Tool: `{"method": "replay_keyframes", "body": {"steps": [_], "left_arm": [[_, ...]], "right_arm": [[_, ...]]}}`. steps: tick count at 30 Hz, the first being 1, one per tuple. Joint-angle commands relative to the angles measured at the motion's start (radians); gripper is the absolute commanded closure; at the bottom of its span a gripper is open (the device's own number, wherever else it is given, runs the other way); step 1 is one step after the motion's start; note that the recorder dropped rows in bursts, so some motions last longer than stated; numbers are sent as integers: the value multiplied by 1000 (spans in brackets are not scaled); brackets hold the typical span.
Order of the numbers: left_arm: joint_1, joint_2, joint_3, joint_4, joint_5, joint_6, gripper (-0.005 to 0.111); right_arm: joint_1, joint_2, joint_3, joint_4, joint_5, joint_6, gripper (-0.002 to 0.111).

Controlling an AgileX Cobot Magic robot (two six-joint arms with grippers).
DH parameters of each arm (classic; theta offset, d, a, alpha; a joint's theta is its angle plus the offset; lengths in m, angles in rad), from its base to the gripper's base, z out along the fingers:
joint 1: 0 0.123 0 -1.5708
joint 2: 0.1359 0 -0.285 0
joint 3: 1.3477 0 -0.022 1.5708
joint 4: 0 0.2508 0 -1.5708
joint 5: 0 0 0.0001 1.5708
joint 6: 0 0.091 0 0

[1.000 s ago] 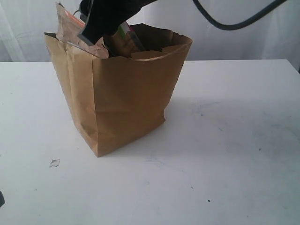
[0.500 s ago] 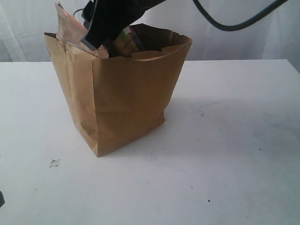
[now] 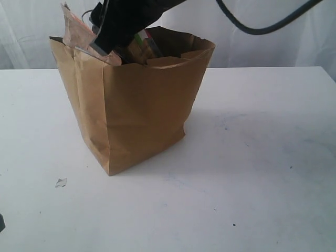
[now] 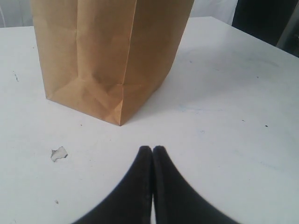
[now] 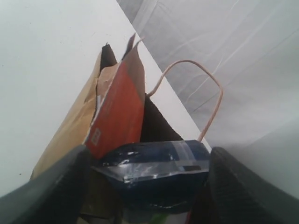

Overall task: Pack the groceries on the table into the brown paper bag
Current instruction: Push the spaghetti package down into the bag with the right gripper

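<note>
Your right gripper (image 5: 148, 151) has its jaws spread wide, with the blue end of the spaghetti pack (image 5: 154, 170) lying between the fingers (image 5: 51, 186). It looks loose rather than pinched, though you cannot be sure either pad is clear of it. The pack sits in the mouth of the brown paper bag (image 3: 142, 110), just beside the pouch with the orange-red face (image 5: 119, 112) and below the paper-cord handle (image 5: 205, 88). To finish well, lift straight up so neither finger drags the pack, the pouch or the handle back out. In the exterior view that arm reaches down from above onto the bag's rear left corner. Your left gripper (image 4: 153, 151) is closed and empty, held low over the table (image 3: 262, 184) facing the bag's base, near a paper scrap (image 4: 59, 153).
</note>
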Motion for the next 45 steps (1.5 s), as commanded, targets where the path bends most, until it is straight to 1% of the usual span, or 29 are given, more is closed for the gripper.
{"method": "replay_keyframes", "body": {"steps": [1, 39, 45], "left_arm": [[-5, -5, 2, -6, -4, 1, 107], [-5, -5, 2, -6, -4, 1, 107], [-5, -5, 2, -6, -4, 1, 107]], "right_arm": [[-3, -9, -6, 1, 23, 11, 41], [-3, -23, -6, -27, 92, 11, 41], [-3, -23, -6, -35, 130, 11, 41]]}}
